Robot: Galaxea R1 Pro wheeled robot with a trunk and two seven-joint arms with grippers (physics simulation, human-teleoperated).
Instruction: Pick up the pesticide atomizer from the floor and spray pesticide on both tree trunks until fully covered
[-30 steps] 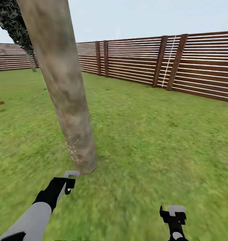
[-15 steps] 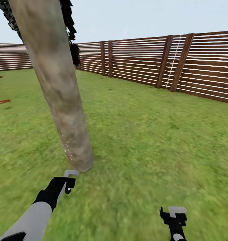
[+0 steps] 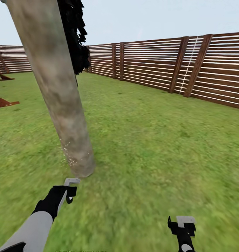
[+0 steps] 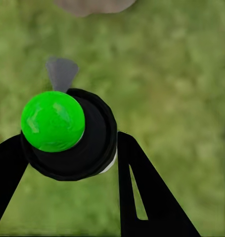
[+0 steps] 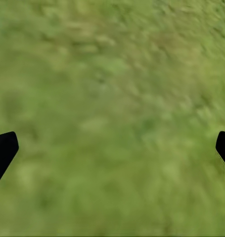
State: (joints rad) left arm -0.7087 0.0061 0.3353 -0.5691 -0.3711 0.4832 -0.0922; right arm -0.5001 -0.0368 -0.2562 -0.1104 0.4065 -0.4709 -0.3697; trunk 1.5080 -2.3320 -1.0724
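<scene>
Spraying the first trunk looks like the step in hand.

Head view: the left hand (image 3: 71, 190) sits low over the grass (image 3: 151, 147), its tip aimed at the foot of the trunk (image 3: 60, 91), which rises just ahead of it and leans away toward the top of the picture. A scatter of pale specks dots the trunk's lower part, near the hand; most of the column above them is bare mottled grey-beige, so I judge coverage far from complete. The right hand (image 3: 181, 225) hangs well off to the other side over open grass, carrying nothing. A slatted fence (image 3: 161, 66) runs far beyond both hands, and a black jagged tree (image 3: 75, 35) stands behind the trunk.

Left wrist view: the left hand pinches the atomizer (image 4: 72, 136), a dark round body topped here by a bright green ball, between two black fingers (image 4: 142, 197). A grey nozzle sticks out ahead of it, and the trunk's base is just beyond.

Right wrist view: the fingers (image 5: 3, 150) are spread wide over blurred grass, nothing between them.

The next move calls for lifting the left hand's aim up the trunk and working round it, then moving on to the second tree.
</scene>
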